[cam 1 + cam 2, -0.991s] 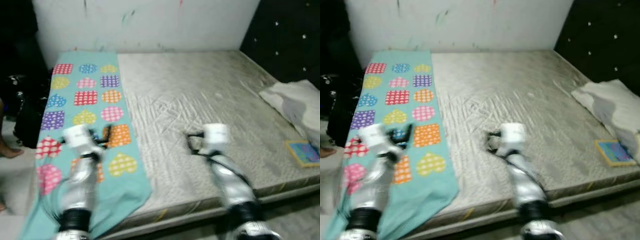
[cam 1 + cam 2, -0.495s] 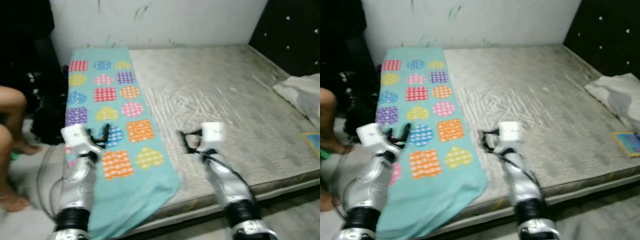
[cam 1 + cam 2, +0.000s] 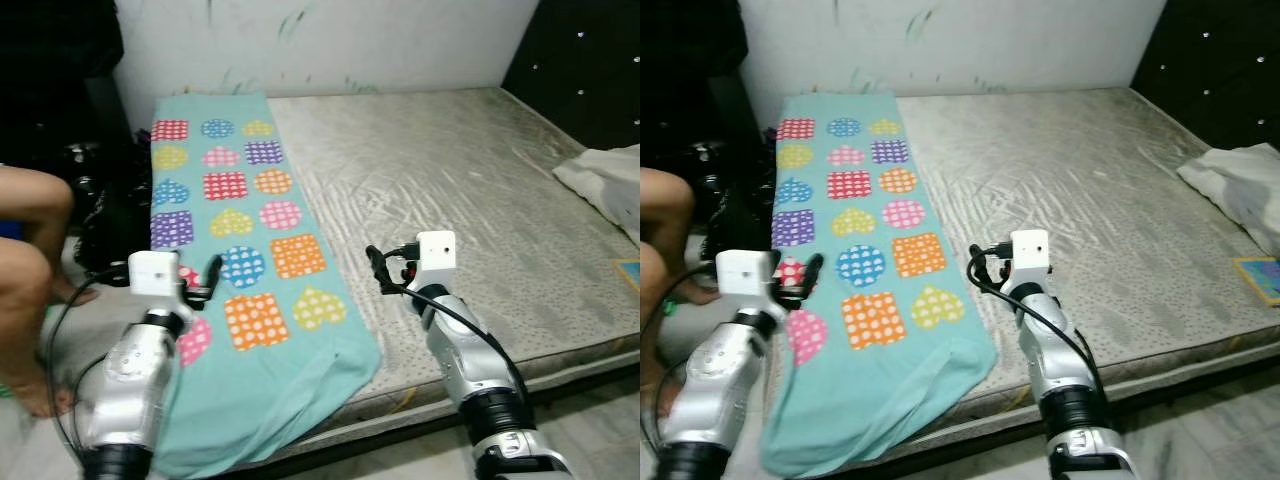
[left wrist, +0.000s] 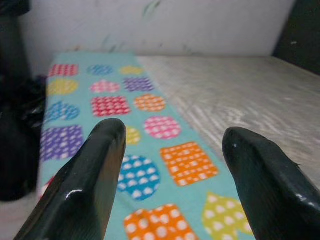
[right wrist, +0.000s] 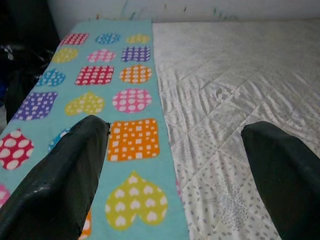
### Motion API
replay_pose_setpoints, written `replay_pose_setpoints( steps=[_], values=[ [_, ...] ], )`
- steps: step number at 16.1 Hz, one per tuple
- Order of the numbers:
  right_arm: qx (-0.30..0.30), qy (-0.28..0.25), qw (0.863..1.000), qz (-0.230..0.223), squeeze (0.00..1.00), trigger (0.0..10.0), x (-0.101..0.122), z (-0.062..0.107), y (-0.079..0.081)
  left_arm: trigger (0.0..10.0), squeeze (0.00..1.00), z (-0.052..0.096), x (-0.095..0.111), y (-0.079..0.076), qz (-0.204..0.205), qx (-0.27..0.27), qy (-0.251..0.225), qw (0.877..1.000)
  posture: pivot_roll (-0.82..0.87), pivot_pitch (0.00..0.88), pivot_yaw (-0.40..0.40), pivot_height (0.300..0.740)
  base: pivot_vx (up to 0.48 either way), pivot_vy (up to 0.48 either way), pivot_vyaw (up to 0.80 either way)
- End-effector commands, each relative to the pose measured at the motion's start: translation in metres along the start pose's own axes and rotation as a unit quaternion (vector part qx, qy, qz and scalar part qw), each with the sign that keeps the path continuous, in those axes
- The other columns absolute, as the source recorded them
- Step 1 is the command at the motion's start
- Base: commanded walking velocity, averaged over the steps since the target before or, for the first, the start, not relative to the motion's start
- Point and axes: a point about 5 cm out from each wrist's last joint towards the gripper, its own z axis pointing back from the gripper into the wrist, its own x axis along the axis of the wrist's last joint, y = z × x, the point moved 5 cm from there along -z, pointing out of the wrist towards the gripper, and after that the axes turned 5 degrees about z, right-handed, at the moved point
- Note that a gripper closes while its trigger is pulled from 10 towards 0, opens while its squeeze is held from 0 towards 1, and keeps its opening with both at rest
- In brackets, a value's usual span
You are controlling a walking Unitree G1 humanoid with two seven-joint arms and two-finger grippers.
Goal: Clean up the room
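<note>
Bare mattress (image 3: 470, 170); left claw (image 3: 196, 281) gapes over the heart-patterned blanket (image 3: 240, 230), right claw (image 3: 385, 270) gapes just beside its edge.

A bedroom in a lived-in home. Shown by a wide bare mattress (image 3: 470, 190), quilted and grey, laid low to the floor and pushed against a white wall (image 3: 330, 40) scuffed with streaks of paint or crayon. Along its left side, a turquoise blanket (image 3: 240, 250) printed with dotted hearts, squares and circles, hanging over the near edge. At the right, a dark padded headboard (image 3: 590, 70) studded with buttons, a crumpled pale pillow (image 3: 610, 185) beneath it, and a small colourful book (image 3: 1262, 277) near the mattress corner. At the far left, dark bags (image 3: 100, 200) heaped on the floor and a seated person's bare legs (image 3: 30, 280).
</note>
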Motion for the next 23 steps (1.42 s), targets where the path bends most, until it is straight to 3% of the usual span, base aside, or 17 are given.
replay_pose_setpoints(
  steps=[1,3,4,6,8,10,12,15,16,19,21,23],
  values=[
    [-0.004,-0.006,1.000,0.021,0.00,10.0,0.005,0.001,0.000,10.0,0.00,0.006,-0.003,-0.011,-0.025,-0.023,0.007,0.999,-0.05,0.081,-0.075,0.740,0.000,0.000,0.00],
    [0.047,-0.038,0.997,0.055,0.00,10.0,0.015,0.004,0.023,10.0,0.00,0.021,0.000,-0.021,-0.067,-0.063,0.002,0.996,-0.07,0.105,-0.081,0.740,0.000,0.000,0.00],
    [0.074,-0.047,0.993,0.077,0.00,10.0,0.017,0.008,0.034,10.0,0.00,0.026,0.000,-0.019,-0.068,-0.056,0.008,0.996,-0.07,0.108,-0.087,0.740,0.000,0.000,0.00],
    [0.079,-0.039,0.995,0.053,0.00,10.0,0.013,0.011,0.041,10.0,0.00,0.031,-0.003,-0.025,-0.071,-0.081,0.015,0.994,-0.08,0.096,-0.081,0.740,0.000,0.000,0.00],
    [0.038,-0.050,0.995,0.073,0.00,10.0,0.016,0.013,0.032,10.0,0.00,0.032,0.006,-0.037,-0.058,-0.094,-0.018,0.994,-0.10,0.077,-0.067,0.740,0.000,0.000,0.00],
    [0.015,-0.051,0.999,-0.013,0.00,10.0,0.016,0.018,0.013,10.0,0.00,0.031,0.011,-0.035,-0.019,-0.063,-0.039,0.997,-0.10,0.064,-0.063,0.740,0.000,0.000,0.00],
    [-0.001,-0.057,0.998,-0.018,0.00,10.0,0.011,0.032,-0.006,10.0,0.00,0.037,0.009,-0.007,0.003,0.022,-0.047,0.999,-0.10,0.060,-0.057,0.740,0.000,0.000,0.00],
    [0.011,-0.047,0.999,-0.005,0.00,10.0,0.003,0.053,-0.014,10.0,0.00,0.056,0.006,0.021,0.001,0.097,-0.043,0.994,-0.09,0.058,-0.054,0.740,0.000,0.000,0.00],
    [0.014,-0.046,0.999,0.010,0.00,10.0,0.001,0.058,-0.015,10.0,0.00,0.059,0.004,0.024,-0.005,0.095,-0.035,0.995,-0.08,0.058,-0.054,0.740,0.000,0.000,0.00],
    [-0.016,-0.041,0.999,-0.002,0.00,10.0,-0.002,0.059,-0.026,10.0,0.00,0.061,-0.003,0.025,0.003,0.100,-0.017,0.995,-0.08,0.058,-0.044,0.740,0.000,0.000,0.00],
    [-0.016,-0.044,0.999,0.002,0.00,10.0,-0.001,0.058,-0.024,10.0,0.00,0.063,-0.006,0.023,0.011,0.096,-0.012,0.995,-0.08,0.063,-0.041,0.740,0.000,0.000,0.00],
    [-0.017,-0.042,0.999,-0.003,0.00,10.0,0.000,0.060,-0.021,10.0,0.00,0.066,-0.006,0.031,0.007,0.107,-0.008,0.994,-0.08,0.074,-0.044,0.740,0.000,0.000,0.00]
  ],
)
